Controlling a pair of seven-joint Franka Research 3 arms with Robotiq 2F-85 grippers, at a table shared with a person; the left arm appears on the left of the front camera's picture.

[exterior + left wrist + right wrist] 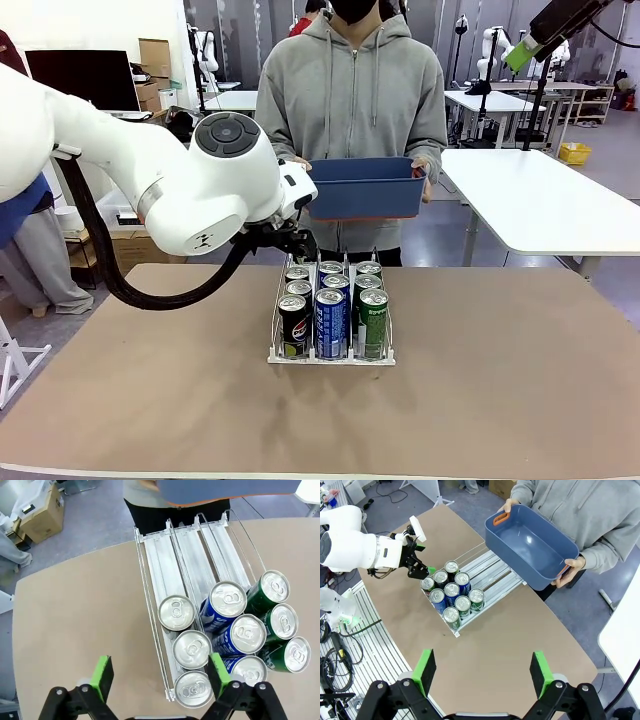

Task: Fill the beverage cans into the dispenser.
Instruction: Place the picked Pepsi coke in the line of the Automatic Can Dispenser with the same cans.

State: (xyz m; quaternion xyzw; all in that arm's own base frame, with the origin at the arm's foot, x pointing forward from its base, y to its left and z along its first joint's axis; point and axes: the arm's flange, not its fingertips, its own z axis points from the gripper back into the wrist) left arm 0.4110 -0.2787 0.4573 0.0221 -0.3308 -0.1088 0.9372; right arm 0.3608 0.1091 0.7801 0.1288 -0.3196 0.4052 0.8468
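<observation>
Indoors, a tan tabletop (480, 380) holds the dispenser (331, 353), nine beverage cans (330, 322) at one end of its three lanes. Both the left gripper (159, 677) and right gripper (482, 674) gape empty; a person holds a blue bin (366, 187), white tables (545, 205) behind

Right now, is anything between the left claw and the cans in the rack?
Nothing visible: the open left claw hangs to the side of the silver-topped aluminium cans in the clear wire-divided rack, with open air between.

Black, blue, green cans (332, 312); blue bin (366, 187); grey hoodie (352, 90).
</observation>
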